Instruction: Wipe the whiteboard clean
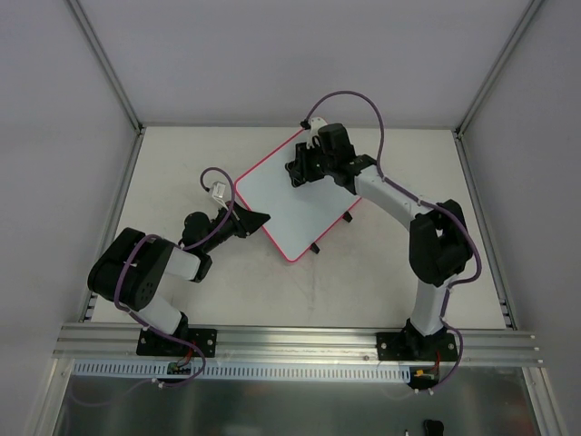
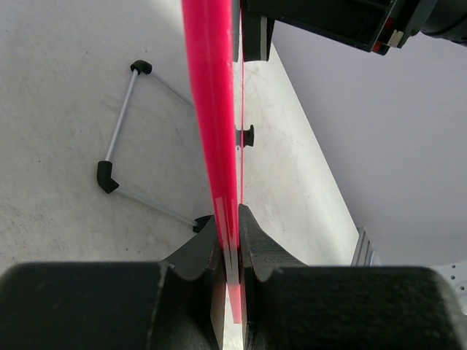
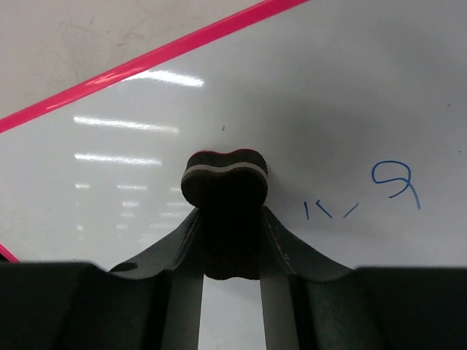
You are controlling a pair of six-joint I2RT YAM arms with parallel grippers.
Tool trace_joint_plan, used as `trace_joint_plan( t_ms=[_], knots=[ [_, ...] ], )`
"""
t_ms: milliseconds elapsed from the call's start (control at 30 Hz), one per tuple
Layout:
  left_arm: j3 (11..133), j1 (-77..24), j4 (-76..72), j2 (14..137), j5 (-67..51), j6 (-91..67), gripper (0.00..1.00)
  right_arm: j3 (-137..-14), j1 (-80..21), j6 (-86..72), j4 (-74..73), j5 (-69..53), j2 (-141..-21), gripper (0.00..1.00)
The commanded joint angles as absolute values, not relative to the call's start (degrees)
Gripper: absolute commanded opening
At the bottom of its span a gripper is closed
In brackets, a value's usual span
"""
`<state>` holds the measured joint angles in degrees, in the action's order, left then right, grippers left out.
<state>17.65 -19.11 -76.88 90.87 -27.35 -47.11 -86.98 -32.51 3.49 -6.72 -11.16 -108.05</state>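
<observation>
Top external view: the whiteboard [image 1: 295, 195] is seen askew at mid-table [image 1: 182, 154], its left pink rim clamped by the left jaws. A dark eraser [image 3: 223, 191] is gripped by the right jaws at its far part, near blue marks [image 3: 398, 182].

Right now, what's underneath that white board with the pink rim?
Beneath the whiteboard, the left wrist view shows a thin wire stand with black tips against the table. From above the board hides it; only two black bits poke past its near edge.
</observation>
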Motion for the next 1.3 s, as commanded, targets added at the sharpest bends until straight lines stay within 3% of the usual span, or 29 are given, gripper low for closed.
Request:
trace_joint_plan(
  t_ms=[0, 300, 733, 967, 1267],
  knots=[
    [17.84, -19.86, -96.33, 91.85, -31.55, -42.36, 0.0, -88.86, -29.1, 3.78, -9.32, -10.02, -110.82, 0.0],
    [17.75, -19.86, -96.33, 91.85, -31.64, -42.01, 0.0, -86.84, -20.75, 0.18, -9.05, -11.69, -112.85, 0.0],
    [17.93, -19.86, -96.33, 92.37, -31.73, -41.92, 0.0, -87.54, -16.7, 0.18, -8.88, -12.22, -114.79, 0.0],
    [18.02, -19.86, -96.33, 92.28, -31.82, -42.01, 0.0, -84.82, -19.24, 0.88, -7.03, -12.39, -112.06, 0.0],
    [18.63, -19.86, -96.33, 92.9, -31.9, -42.45, 0.0, -79.81, -29.61, 0.53, -3.17, -11.16, -106.01, 0.0]
  ],
)
